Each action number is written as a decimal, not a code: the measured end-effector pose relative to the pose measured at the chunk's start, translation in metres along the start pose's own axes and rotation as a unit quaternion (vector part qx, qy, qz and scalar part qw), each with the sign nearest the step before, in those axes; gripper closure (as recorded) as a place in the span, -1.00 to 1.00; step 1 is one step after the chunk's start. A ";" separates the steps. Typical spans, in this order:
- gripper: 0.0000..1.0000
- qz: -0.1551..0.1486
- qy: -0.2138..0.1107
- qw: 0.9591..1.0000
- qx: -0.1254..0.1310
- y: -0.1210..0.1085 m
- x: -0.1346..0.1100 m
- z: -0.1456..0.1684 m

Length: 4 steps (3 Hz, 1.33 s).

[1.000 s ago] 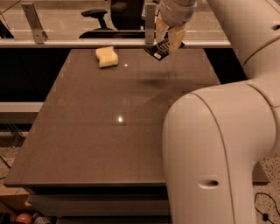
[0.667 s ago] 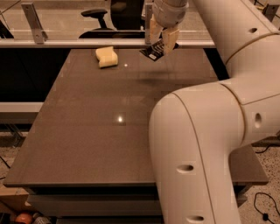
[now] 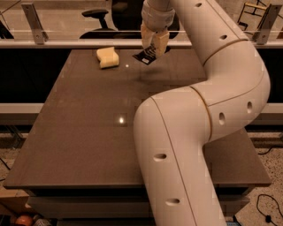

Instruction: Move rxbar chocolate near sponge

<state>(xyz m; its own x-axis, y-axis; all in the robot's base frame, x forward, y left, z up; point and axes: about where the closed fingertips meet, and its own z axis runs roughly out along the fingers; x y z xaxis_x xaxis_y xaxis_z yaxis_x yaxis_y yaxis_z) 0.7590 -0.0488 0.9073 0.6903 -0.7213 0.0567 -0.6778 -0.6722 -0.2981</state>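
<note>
Your cream two-finger gripper (image 3: 153, 49) is at the far edge of the dark brown flat-topped table (image 3: 79, 145), pointing down from the top of the view. Its fingers (image 3: 161, 42) are pinched together on the flat, thin, black-wrapped rxbar chocolate (image 3: 146, 56).

The bar is clear of the table top. It hangs tilted, and its lower corner pokes out to the left below the fingertips. A faint shadow lies on the surface under it.

The pale yellow, soft-edged sponge (image 3: 108, 57) sits on the table to the left of the bar, near the same far edge. The two are near each other but apart, with bare table between them.

The bulky white jointed arm (image 3: 221, 88) rises from bottom centre, bends right, and arches back over the table to the gripper. It hides much of the table's right side from you.

Behind the table you have a grey metal rail (image 3: 66, 43) running across. Beyond the rail is a black office chair (image 3: 95, 13).
</note>
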 end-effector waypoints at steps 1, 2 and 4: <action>1.00 -0.004 -0.007 1.000 -0.022 -0.003 -0.006 0.023; 1.00 -0.008 -0.012 0.999 -0.036 -0.006 -0.009 0.041; 1.00 -0.026 -0.015 0.999 -0.042 -0.018 -0.017 0.061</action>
<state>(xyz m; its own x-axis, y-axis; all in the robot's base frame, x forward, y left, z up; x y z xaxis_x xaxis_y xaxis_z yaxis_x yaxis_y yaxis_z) 0.7749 -0.0144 0.8537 0.7321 -0.6799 0.0414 -0.6580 -0.7217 -0.2149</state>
